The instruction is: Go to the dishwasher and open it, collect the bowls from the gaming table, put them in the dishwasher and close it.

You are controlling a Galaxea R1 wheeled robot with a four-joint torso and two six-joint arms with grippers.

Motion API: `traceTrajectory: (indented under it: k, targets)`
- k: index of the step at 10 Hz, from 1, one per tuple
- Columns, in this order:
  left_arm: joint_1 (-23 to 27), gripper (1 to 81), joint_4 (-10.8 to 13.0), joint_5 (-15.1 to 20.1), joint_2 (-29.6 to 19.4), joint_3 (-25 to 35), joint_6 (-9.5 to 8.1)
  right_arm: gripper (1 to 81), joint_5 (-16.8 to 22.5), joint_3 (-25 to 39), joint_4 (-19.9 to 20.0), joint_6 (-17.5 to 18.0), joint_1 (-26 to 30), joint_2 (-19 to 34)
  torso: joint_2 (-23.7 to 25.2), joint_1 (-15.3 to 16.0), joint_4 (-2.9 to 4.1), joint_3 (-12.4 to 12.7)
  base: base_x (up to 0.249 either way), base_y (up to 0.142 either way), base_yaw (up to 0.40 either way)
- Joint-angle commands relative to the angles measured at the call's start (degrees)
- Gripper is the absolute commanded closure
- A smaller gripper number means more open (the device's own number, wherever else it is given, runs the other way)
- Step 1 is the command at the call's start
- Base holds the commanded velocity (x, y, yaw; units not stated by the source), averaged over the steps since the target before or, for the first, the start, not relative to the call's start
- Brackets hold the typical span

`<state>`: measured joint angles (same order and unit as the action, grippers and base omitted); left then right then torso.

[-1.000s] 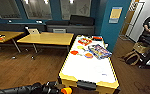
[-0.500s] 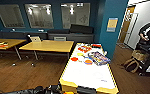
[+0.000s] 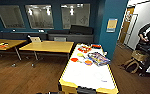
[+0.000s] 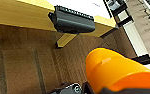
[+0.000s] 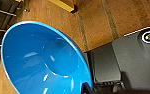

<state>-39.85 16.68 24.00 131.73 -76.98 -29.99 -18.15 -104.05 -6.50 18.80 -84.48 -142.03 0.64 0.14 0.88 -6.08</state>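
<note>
Two bowls in hand: glossy orange plastic bowl (image 4: 116, 72) at the left wrist, glossy blue round bowl (image 5: 43, 60) at the right; grip state cannot tell on either. Three small paddles (image 3: 81, 59) sit on the cream-topped, yellow-edged gaming table (image 3: 91, 77) beside one multicoloured flat board (image 3: 99, 58). Risk: a tilted bowl slipping during driving.

The robot's grey base (image 5: 138, 62) carries a white-ringed round marking (image 5: 149, 36) (greenish at its centre) and a thin white edge line.
</note>
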Motion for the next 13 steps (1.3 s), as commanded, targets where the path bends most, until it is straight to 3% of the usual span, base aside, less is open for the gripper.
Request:
traceTrajectory:
  k: [1, 4, 7, 13]
  targets:
    - [-4.29, 81.1, 6.06, -3.78, 0.11, -1.13, 0.28, 81.1, 3.11, -3.66, -1.76, -0.34, 1.99, -2.46, 0.00, 0.00, 0.00, 0.00, 0.000, 0.000, 0.000]
    - [-15.63, 81.1, 11.80, -7.92, 1.44, -6.51, 0.28, 81.1, 5.14, -10.53, -1.76, -0.43, 1.98, -7.76, 0.00, -0.02, 0.00, 0.02, 0.000, 0.000, 0.000]
    - [-22.68, 81.1, 14.08, -13.44, 1.95, -12.12, 0.28, 81.1, 6.90, -14.76, -1.76, -0.60, 1.55, -10.83, 0.02, -0.02, 0.00, 0.02, 0.000, 0.000, 0.000]
    - [-29.10, 81.1, 16.46, -17.32, 5.30, -19.17, 0.28, 81.1, 6.90, -21.27, -3.26, -0.60, -0.21, -14.80, 0.06, -0.06, 0.00, 0.09, -0.012, 0.000, 0.000]
